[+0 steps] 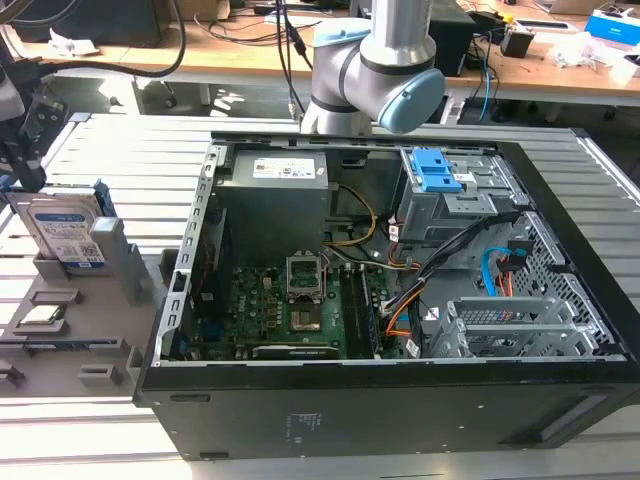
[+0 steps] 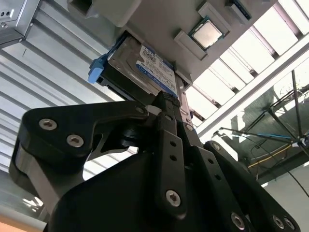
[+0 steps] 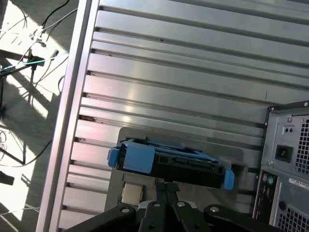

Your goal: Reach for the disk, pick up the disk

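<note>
The pincer (image 2: 170,100) looks drawn shut on nothing, its tips just short of the disk (image 2: 153,65). The disk stands on edge in a grey holder (image 1: 120,250) on the table (image 1: 120,150). Its long axis is upright, with a short edge toward the pincer. It stands to the exterior view's left of the open computer case (image 1: 400,410).

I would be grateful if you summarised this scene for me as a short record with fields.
disk: upright in the grey holder, at the exterior view's left
gripper: close by the disk's edge in both wrist views; contact unclear
computer case: open, beside the holder
chip: seated in the holder near the disk
</note>
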`<state>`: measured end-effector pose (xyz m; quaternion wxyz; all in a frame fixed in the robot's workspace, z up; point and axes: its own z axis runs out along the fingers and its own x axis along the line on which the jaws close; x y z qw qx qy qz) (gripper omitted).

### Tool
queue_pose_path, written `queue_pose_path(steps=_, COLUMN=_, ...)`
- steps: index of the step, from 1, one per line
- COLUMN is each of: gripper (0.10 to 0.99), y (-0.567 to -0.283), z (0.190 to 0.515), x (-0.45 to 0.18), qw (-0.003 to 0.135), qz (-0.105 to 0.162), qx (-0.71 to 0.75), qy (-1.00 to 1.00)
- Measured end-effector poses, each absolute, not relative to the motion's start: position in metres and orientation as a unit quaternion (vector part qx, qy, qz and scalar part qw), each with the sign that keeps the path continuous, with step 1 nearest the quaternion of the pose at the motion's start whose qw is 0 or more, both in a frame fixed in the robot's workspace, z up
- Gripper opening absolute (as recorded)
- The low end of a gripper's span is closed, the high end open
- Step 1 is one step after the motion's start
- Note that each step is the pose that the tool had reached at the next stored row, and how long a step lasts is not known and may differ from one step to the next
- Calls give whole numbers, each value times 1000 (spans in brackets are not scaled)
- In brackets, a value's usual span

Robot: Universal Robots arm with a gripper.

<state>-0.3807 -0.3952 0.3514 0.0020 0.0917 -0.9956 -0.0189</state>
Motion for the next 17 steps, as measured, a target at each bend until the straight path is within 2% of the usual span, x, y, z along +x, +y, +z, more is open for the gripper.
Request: queue_pose_path(steps=17, gripper=106, y=-395, z=351, x=-381, qw=4, qz=-19, qx=179, qy=-984)
